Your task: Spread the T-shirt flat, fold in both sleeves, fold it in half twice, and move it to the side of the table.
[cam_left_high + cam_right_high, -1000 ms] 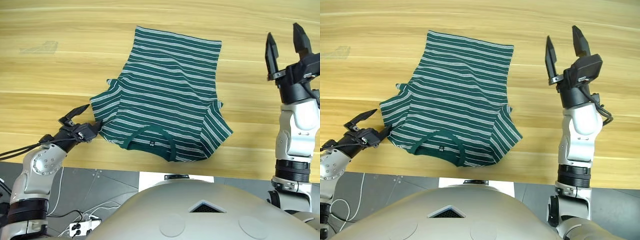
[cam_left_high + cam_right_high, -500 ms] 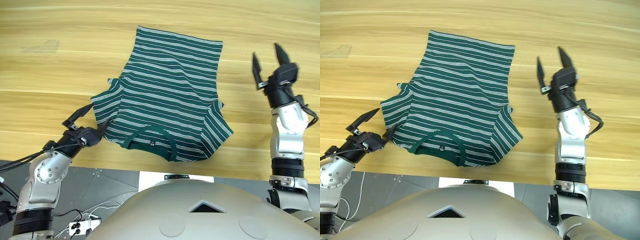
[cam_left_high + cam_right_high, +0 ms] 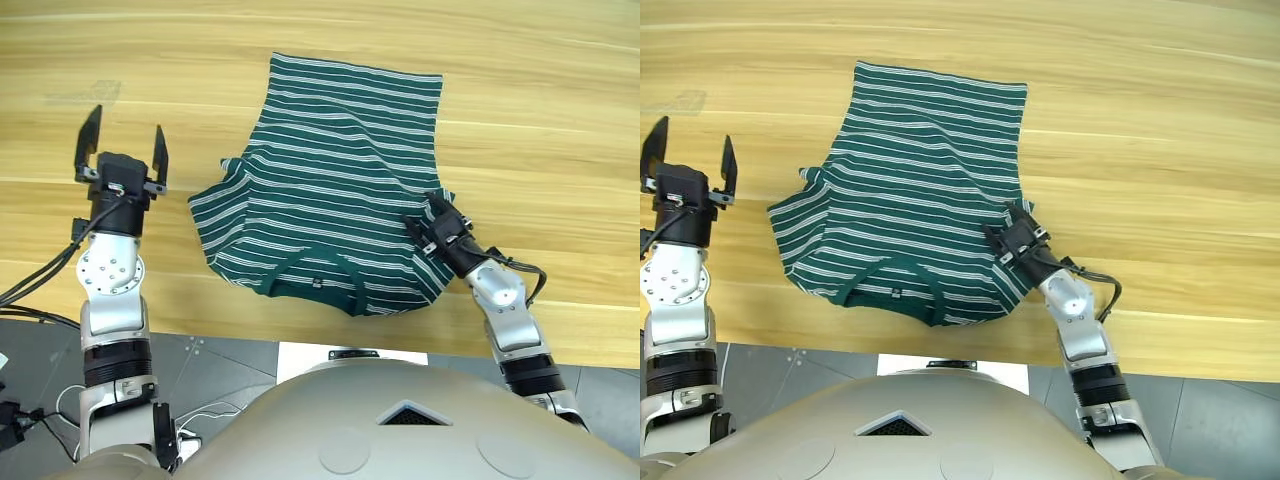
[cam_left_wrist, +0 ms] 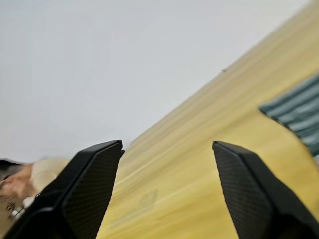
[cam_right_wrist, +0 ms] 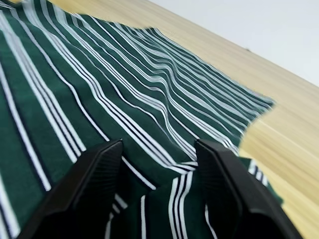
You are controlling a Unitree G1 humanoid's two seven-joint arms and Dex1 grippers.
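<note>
Green striped T-shirt point(image 3: 340, 190) sits rumpled mid-frame, no folds done yet I'd say; left gripper point(image 3: 121, 150) gapes wide, right gripper point(image 3: 428, 222) parted over a sleeve point(image 3: 425, 278).

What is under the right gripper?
The striped T-shirt: the right gripper, jaws apart, is over its sleeve. The wooden table beneath that cloth is covered, so it cannot be seen there.
</note>
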